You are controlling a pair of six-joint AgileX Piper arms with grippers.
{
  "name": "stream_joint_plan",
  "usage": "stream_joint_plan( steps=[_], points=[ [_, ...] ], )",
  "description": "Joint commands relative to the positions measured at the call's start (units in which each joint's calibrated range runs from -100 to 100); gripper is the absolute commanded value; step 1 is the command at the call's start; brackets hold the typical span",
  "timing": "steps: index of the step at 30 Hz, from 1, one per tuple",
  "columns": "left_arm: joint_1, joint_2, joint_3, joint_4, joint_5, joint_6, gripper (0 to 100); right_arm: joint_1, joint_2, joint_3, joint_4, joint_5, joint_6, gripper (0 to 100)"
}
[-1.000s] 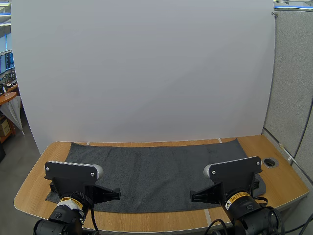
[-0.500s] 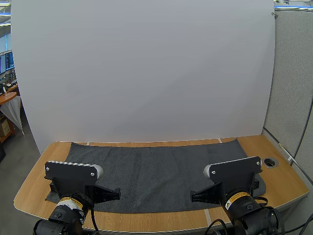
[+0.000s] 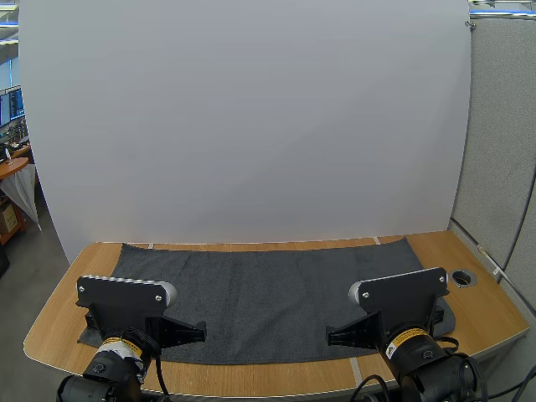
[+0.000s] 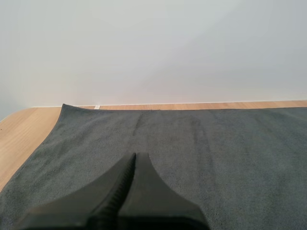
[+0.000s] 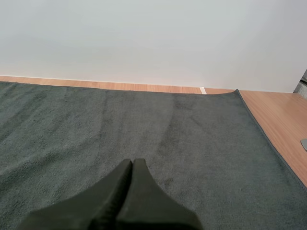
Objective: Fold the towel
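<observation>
A dark grey towel (image 3: 268, 293) lies spread flat across the wooden table (image 3: 481, 322), its long side running left to right. My left gripper (image 4: 135, 157) hovers low over the towel's (image 4: 192, 153) near left part, fingers together as one wedge with nothing in them. Over the towel's (image 5: 144, 134) near right part my right gripper (image 5: 132, 163) is likewise shut on nothing. In the high view both arms sit at the table's near edge, the left arm (image 3: 126, 318) and the right arm (image 3: 402, 314).
A white backdrop (image 3: 251, 126) stands along the table's far edge. A round cable hole (image 3: 462, 277) is set in the table at the right, beside the towel's right edge. Bare wood shows to the left (image 4: 19, 134) and right (image 5: 283, 124) of the towel.
</observation>
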Motion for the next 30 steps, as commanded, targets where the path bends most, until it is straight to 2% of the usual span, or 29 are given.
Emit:
stream_joint_plan(
  steps=[1, 22, 26, 30],
  points=[
    [0.13, -0.3, 0.0, 0.3, -1.8, -0.6, 0, -0.1, -0.3, 0.1, -0.3, -1.5, -0.3, 0],
    [0.13, -0.3, 0.0, -0.6, -1.9, -0.9, 0, -0.1, -0.3, 0.1, -0.3, -1.5, -0.3, 0],
    [0.13, -0.3, 0.0, -0.7, -1.9, -0.9, 0, -0.1, -0.3, 0.1, 2.4, -1.5, -0.2, 0],
    [0.13, -0.3, 0.0, -0.7, -1.9, -0.9, 0, -0.1, -0.3, 0.1, 2.4, -1.5, -0.2, 0]
  ],
)
